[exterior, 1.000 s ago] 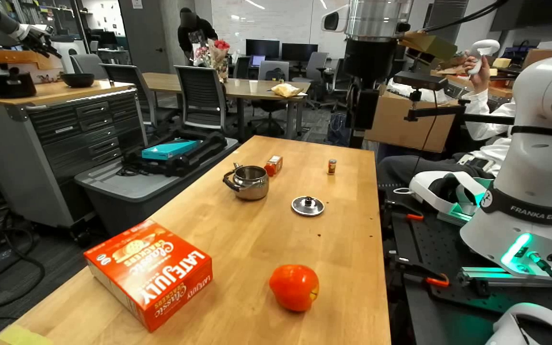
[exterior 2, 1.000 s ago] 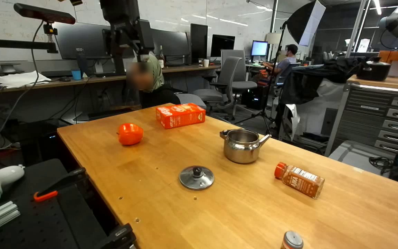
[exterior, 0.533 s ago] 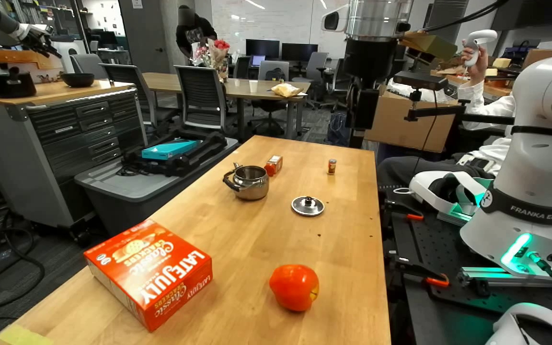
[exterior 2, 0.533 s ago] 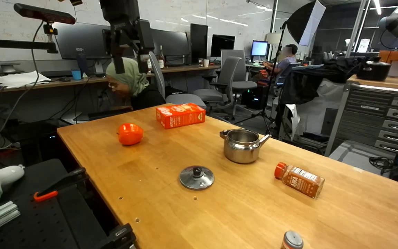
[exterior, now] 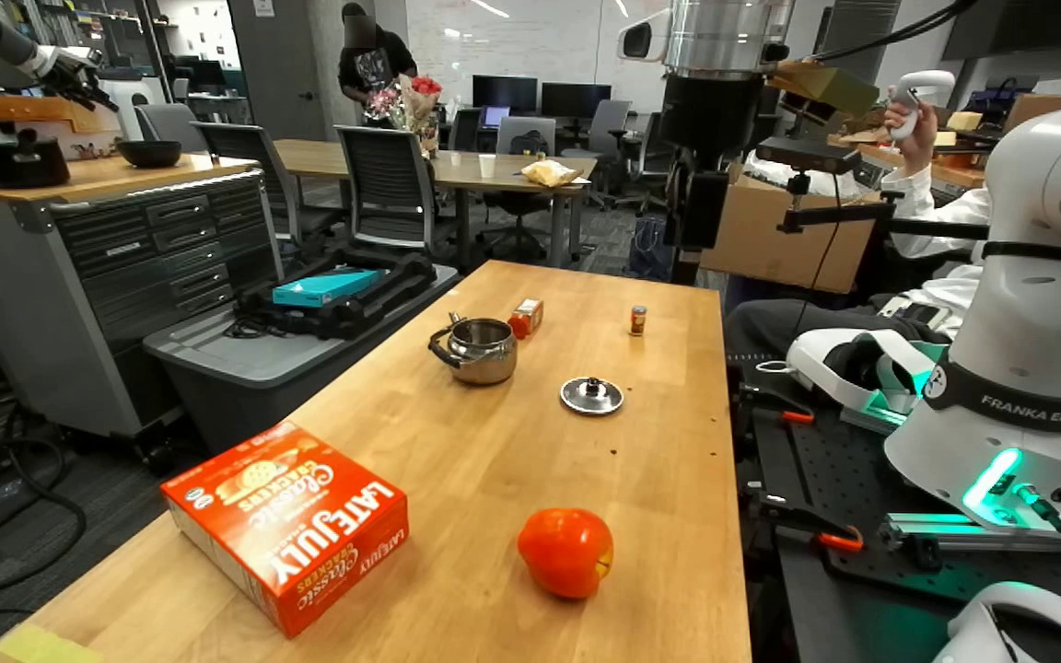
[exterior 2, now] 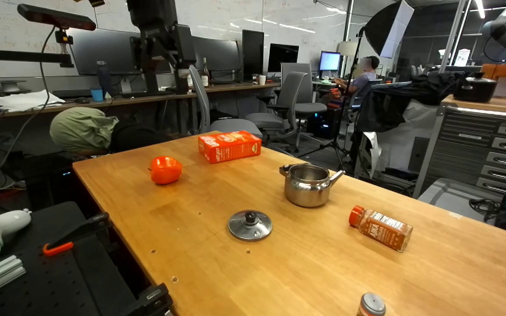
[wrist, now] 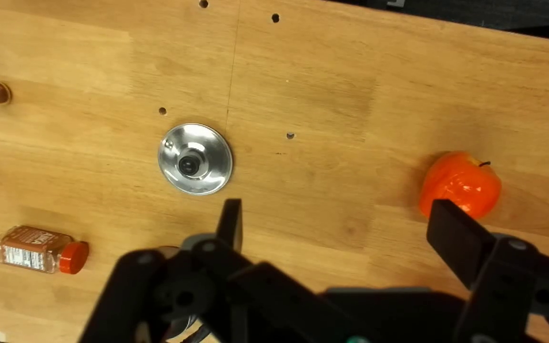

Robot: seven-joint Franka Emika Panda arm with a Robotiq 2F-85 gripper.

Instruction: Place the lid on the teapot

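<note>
Looks like the main mover since a second ago is the person in the green head covering (exterior 2: 81, 129), now ducked lower and further left in an exterior view. Claw (wrist: 343, 224) is spread wide up above the table (wrist: 312, 181), just table showing between its fingers (wrist: 458, 240) in the wrist view. Lid (wrist: 203, 143) lies flat on the table near the teapot (exterior 2: 307, 193), apart from it, knob (wrist: 189, 165) up; it's round, so equally long every way. Teapot's upright, spout (exterior 2: 336, 177) pointing right in an exterior view.
</note>
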